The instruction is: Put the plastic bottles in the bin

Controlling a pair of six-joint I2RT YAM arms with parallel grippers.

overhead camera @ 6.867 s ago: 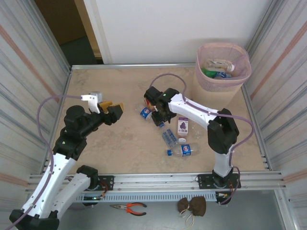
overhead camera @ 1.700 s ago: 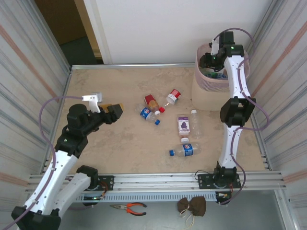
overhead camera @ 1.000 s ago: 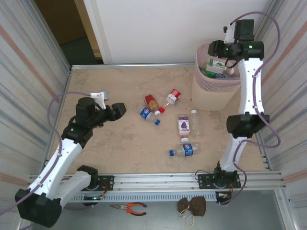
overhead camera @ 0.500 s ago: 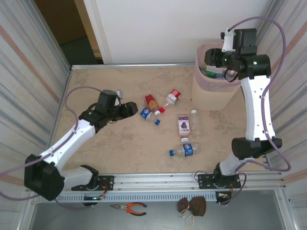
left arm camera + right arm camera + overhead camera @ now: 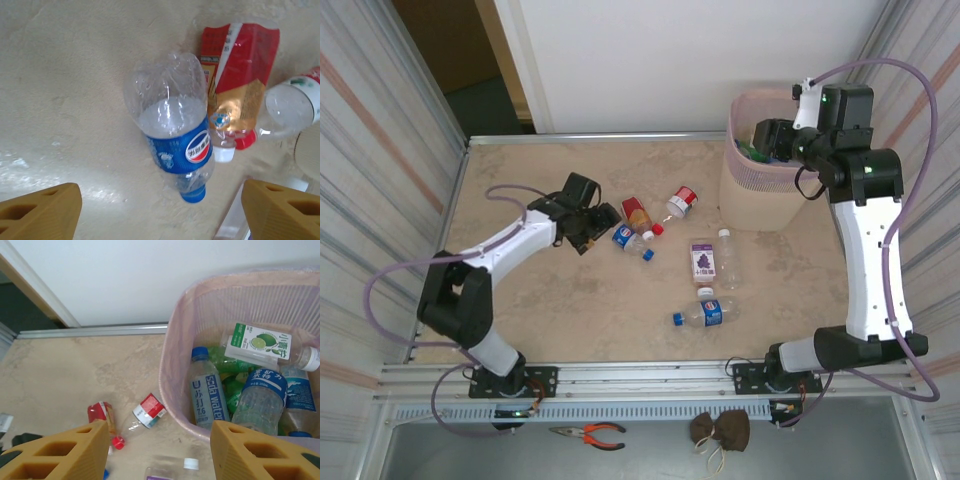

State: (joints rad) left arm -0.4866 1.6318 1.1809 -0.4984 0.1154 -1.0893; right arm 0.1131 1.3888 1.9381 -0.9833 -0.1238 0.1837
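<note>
Now the step in hand looks like the left arm's pick of the blue-labelled bottle, which lies on its side on the table, blue cap towards the camera. The left jaws are released, their orange fingertips spread wide, and the bottle sits between them but a little nearer the right one, not yet touched. To do this well, I would shift the jaws so the label band is centred, then lower and close across the body. The plastic looks thin and dented, so it may buckle under a hard squeeze. The red-labelled bottle lies just beside it at the neck, and the right-hand fingertip must come down between the two. The right jaws hang parted and empty above the bin, where several bottles already lie.
</note>
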